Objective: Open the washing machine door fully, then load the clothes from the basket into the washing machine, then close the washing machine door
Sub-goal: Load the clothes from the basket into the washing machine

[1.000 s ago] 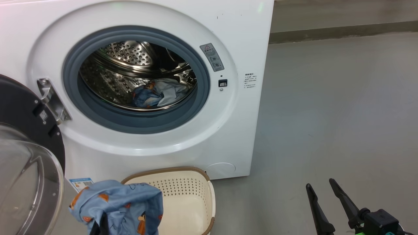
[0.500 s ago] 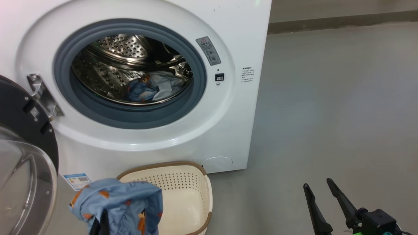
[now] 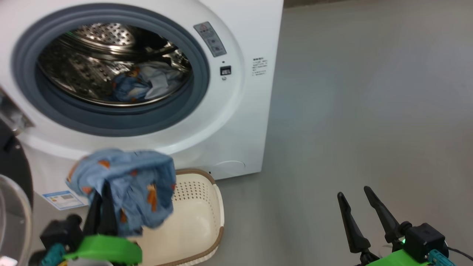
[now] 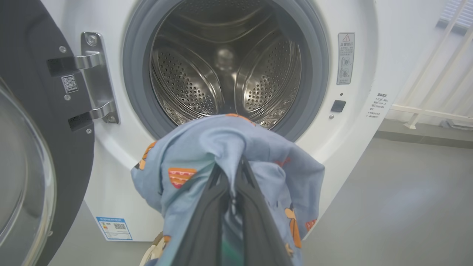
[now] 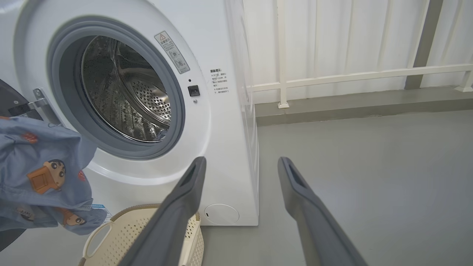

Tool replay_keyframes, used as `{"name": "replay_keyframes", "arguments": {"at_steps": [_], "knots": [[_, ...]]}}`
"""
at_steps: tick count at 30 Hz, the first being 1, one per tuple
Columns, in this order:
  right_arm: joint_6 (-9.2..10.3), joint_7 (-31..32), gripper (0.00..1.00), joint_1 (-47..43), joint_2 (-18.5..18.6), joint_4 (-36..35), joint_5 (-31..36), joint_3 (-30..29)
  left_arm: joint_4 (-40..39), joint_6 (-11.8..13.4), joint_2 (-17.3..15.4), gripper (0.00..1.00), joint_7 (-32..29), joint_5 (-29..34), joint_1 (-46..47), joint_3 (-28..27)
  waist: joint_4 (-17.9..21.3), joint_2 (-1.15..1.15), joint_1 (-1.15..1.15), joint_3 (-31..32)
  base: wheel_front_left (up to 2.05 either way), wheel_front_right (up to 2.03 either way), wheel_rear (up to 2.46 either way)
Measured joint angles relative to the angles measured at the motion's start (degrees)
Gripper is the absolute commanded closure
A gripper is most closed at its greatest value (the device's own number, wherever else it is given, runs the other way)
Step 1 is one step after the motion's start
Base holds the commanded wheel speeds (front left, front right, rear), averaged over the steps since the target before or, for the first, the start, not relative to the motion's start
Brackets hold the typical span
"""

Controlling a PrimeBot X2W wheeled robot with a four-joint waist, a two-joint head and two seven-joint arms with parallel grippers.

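One blue cloth (image 3: 142, 177) is pinched in the left pincer (image 4: 230, 168), draped over its tips, above the left end of the basket (image 3: 218, 207), near the washing machine (image 3: 236, 122). Right pincer (image 3: 353, 192) stands wide, well right of the basket.

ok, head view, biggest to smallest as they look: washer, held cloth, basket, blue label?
1. washer
2. cloth and basket: look alike; the cloth is nearer and hides part of the basket, so unranked
3. label
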State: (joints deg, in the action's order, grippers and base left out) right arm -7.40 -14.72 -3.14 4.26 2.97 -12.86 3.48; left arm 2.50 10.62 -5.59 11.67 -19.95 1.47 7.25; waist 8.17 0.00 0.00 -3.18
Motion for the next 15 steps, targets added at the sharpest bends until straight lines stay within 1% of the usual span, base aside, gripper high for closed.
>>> {"name": "replay_keyframes", "arguments": {"at_steps": [8, 10, 15], "knots": [[0.00, -0.01, 0.00, 2.57, -0.63, -0.33, 0.00, 0.26, 4.05, 0.24, -1.05, 1.00, -0.01, -0.36, 11.10, -2.21, 3.53, 0.00, 0.01, -3.88, 0.00, 0.00, 0.00], [0.00, -0.01, 0.00, 3.93, -0.75, -0.43, -0.22, 0.71, 6.59, 0.24, -1.59, 1.00, -0.01, -0.54, 15.25, -2.72, 5.09, 0.00, 0.01, -5.37, 0.00, 0.00, 0.00], [0.00, -0.01, 0.00, 4.65, -1.15, -0.37, -0.43, 1.48, 11.40, 0.30, -2.75, 1.00, 0.08, -0.55, 22.34, -3.93, 7.74, 0.00, 0.01, -7.87, 0.00, 0.00, 0.00]]}}
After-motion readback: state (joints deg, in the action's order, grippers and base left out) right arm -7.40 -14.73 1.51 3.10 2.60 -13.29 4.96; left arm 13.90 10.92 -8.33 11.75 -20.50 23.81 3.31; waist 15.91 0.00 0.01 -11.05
